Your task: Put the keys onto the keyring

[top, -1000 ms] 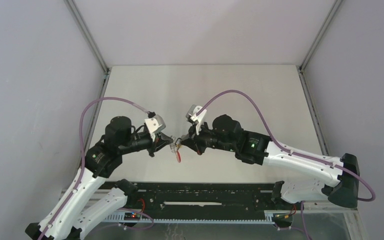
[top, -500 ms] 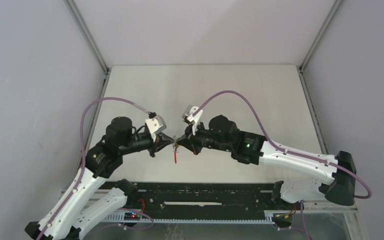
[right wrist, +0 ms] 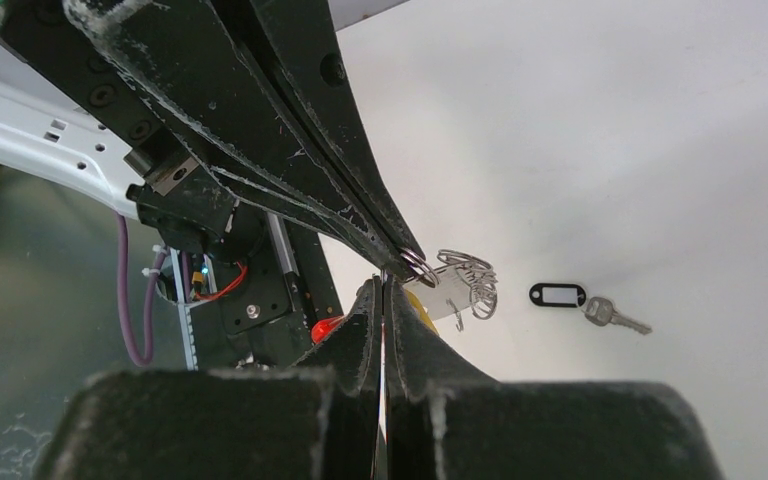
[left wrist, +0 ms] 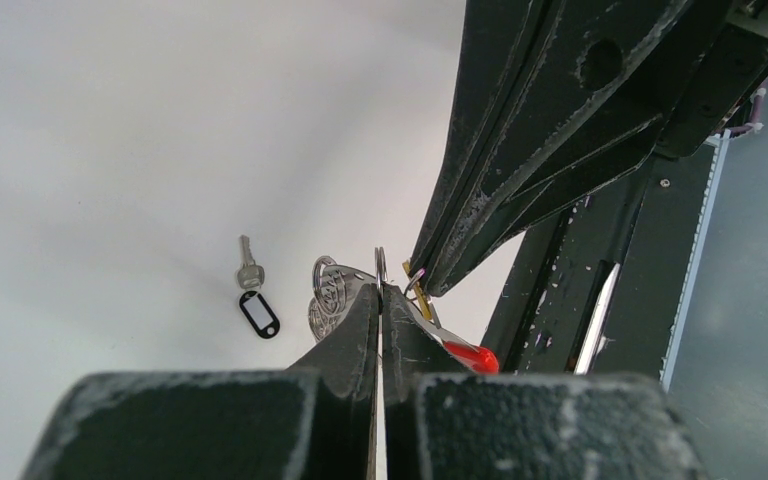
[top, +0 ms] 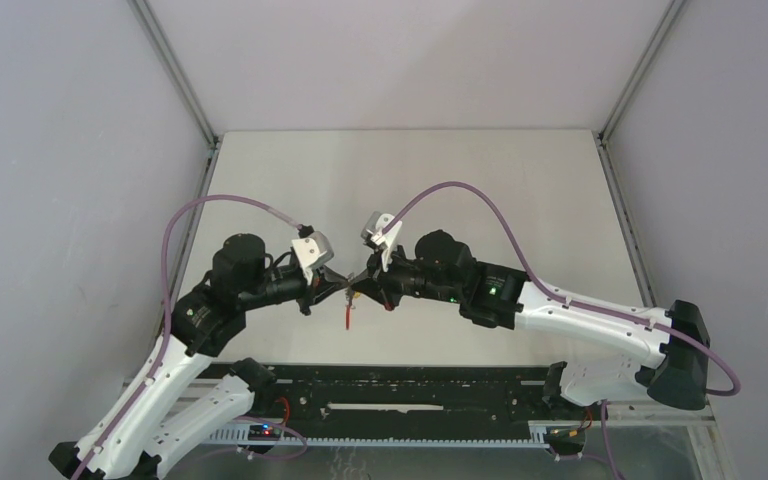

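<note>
My left gripper [top: 343, 288] and right gripper [top: 360, 289] meet tip to tip above the near middle of the table. The left gripper [left wrist: 380, 288] is shut on a thin silver wire ring [left wrist: 380, 264] of the keyring. The keyring's red band [top: 348, 315] hangs below both tips, and its bunch of rings [right wrist: 468, 279] dangles beside them. The right gripper [right wrist: 382, 286] is shut on a thin wire ring of the keyring, with the yellow tag [right wrist: 423, 311] showing next to its fingers. The black-tag key [left wrist: 252, 298] lies flat on the white table, apart from both grippers.
A black rail [top: 410, 385] with wiring runs along the near table edge, just below the hanging red band. Purple cables [top: 460, 190] arch over both arms. Grey walls with metal frame posts [top: 175, 70] close in the white table [top: 410, 170].
The right gripper has slid left, closing the gap to the left gripper's tip. The red band has swung and now hangs edge-on. The left arm has barely moved.
</note>
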You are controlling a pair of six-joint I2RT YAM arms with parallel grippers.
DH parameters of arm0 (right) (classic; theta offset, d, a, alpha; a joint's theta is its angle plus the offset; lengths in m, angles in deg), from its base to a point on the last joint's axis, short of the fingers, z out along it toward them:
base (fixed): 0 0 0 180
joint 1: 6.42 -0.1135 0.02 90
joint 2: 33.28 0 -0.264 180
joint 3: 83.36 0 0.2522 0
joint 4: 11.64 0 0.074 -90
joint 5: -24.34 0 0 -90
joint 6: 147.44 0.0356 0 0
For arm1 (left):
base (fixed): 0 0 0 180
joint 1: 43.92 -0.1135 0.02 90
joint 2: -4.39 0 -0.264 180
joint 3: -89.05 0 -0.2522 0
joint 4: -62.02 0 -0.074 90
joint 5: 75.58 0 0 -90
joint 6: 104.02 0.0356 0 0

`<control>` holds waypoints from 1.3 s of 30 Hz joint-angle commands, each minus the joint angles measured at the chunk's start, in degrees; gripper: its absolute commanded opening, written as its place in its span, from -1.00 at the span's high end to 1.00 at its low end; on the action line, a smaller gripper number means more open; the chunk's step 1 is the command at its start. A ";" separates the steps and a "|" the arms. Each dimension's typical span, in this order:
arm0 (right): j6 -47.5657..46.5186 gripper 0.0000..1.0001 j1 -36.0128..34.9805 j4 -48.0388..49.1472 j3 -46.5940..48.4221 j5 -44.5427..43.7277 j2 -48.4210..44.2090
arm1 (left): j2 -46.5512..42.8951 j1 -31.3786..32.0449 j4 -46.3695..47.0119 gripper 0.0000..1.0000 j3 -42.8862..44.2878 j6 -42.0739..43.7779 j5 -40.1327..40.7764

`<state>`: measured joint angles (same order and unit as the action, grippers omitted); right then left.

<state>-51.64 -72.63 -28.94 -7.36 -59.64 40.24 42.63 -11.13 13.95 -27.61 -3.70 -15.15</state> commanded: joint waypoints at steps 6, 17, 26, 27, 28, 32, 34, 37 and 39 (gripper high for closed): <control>-1.88 1.00 -1.01 1.62 2.32 -3.88 -0.97 | -0.10 1.10 2.67 0.99 -1.41 0.48 -0.67; -2.90 1.00 -1.45 -4.51 3.49 -7.50 -2.32 | 0.21 1.22 2.61 0.99 -1.24 0.16 1.97; -3.39 1.00 -3.31 -6.05 6.49 -11.47 -1.30 | 1.30 1.31 3.28 0.99 -1.24 -1.75 2.65; -3.42 1.00 -3.55 -5.64 6.62 -11.21 -1.15 | 1.35 1.31 3.50 0.99 -1.31 -2.06 2.65; -3.43 1.00 -3.69 -5.47 6.75 -11.05 -0.91 | 1.34 1.29 3.66 0.99 -1.33 -2.22 2.61; -3.44 1.00 -3.92 -5.22 6.90 -10.79 -0.17 | 1.27 1.30 3.81 0.99 -1.27 -2.50 2.91; -3.52 1.00 -3.92 -5.26 6.96 -10.62 0.00 | 1.23 1.30 3.81 0.99 -1.24 -2.57 3.08; -3.43 1.00 -3.92 -5.64 6.98 -10.66 0.29 | 0.98 1.30 4.01 0.99 -1.33 -2.83 3.02; -3.22 1.00 -3.92 -5.40 6.99 -10.74 0.46 | 0.94 1.31 4.15 0.99 -1.43 -2.99 2.87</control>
<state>-54.37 -75.93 -35.47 -2.75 -69.69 40.26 44.12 -10.27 14.74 -27.76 -5.23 -12.65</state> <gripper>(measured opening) 0.007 0.010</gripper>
